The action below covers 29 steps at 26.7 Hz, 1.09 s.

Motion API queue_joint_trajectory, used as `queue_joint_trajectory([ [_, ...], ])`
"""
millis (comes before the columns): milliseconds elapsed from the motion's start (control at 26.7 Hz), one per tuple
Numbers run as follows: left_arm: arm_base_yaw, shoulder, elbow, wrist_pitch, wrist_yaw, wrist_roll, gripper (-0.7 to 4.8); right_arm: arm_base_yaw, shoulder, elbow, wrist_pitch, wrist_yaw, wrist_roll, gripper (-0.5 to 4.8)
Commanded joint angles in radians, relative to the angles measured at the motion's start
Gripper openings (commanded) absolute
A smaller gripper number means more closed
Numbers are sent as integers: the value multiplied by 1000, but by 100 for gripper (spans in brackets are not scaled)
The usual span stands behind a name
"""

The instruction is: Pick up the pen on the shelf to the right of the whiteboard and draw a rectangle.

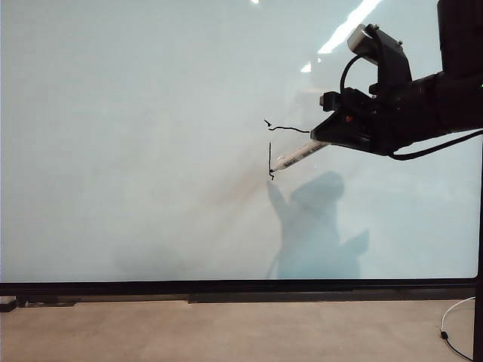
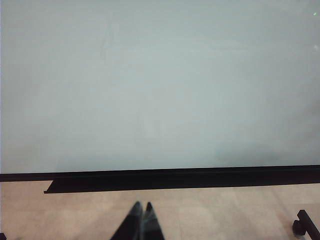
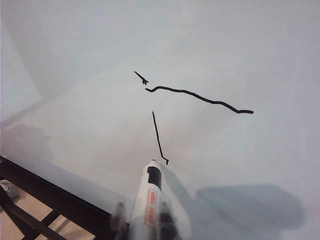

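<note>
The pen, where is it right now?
In the exterior view the pen is right of centre, held in the right gripper, its tip at the whiteboard by the vertical line's lower end.

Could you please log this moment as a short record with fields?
Whiteboard: upright, black frame along its bottom edge.
Pen: held by right tool, tip at the board.
Rectangle: unfinished; wobbly top line and left side only.
Left tool: shut, low above the floor, away from the board.

Glossy whiteboard (image 1: 151, 151); smooth plastic pen (image 1: 298, 157).
</note>
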Motion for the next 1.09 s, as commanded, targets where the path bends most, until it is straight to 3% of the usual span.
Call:
queue_joint_trajectory([
  [37, 0, 1, 2, 10, 0, 1, -4, 1, 17, 6, 45, -3, 5, -6],
  [1086, 0, 1, 2, 9, 0, 1, -4, -1, 62, 37, 42, 3, -12, -6],
])
